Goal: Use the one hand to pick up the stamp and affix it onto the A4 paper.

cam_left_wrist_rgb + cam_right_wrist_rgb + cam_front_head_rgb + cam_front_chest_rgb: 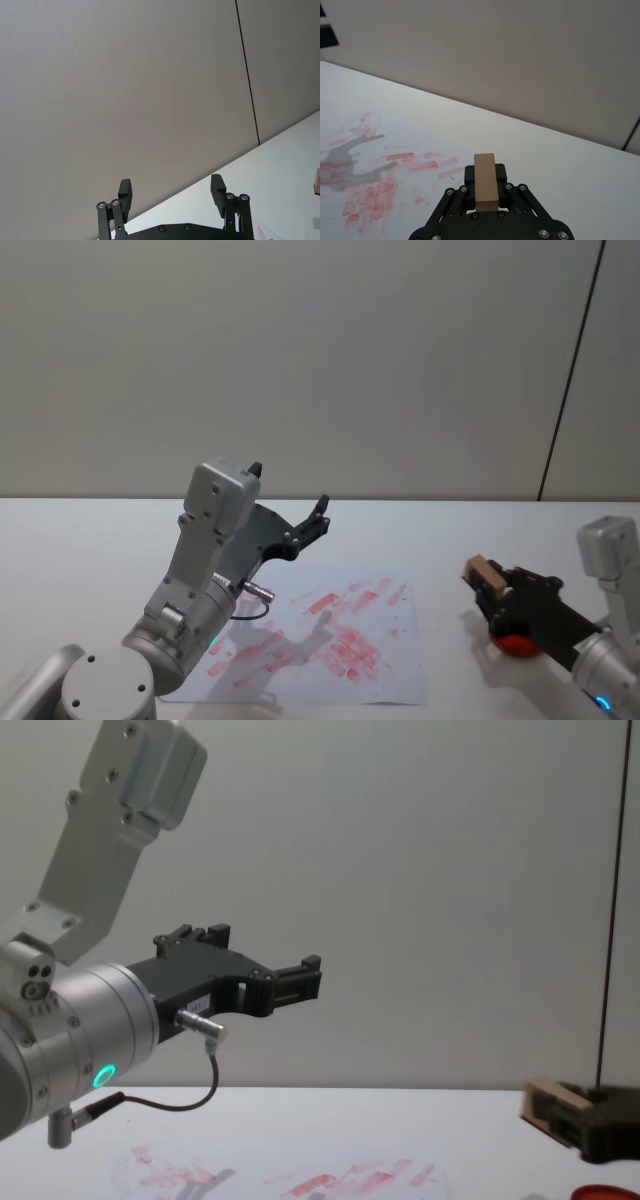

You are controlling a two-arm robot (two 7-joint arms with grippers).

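The right gripper (497, 592) is clamping the stamp (482, 573). Its fingers (469, 176) are closing on the block's two long sides, and one end is sticking out past the fingertips. The stamp is hanging clear of the tabletop (90, 540), at about 3 o'clock of the A4 paper (392, 680) and well apart from its edge. A red disc (515, 644) is lying under the gripper, at roughly 5 o'clock of the block.

The left gripper (171, 192) is hovering above the paper's 11 o'clock corner. Its fingers are spread wide and gripping nothing.

The stamp looks like plain wood, so it is probably light, stiff and hard to damage. Its smooth sides may be letting it twist or slide in the grip if it is pressed down off-square. The sound place to hold it is where the fingers are pinching now, across the flanks near the middle, leaving the printing face free. That face is likely wet with ink and would smear if dragged sideways, much as the red blotches on the sheet are suggesting.

No brand or lettering is showing on the block. The red prints on the paper are too smudged to read as writing, and a small label on the left gripper's body is too small to make out.
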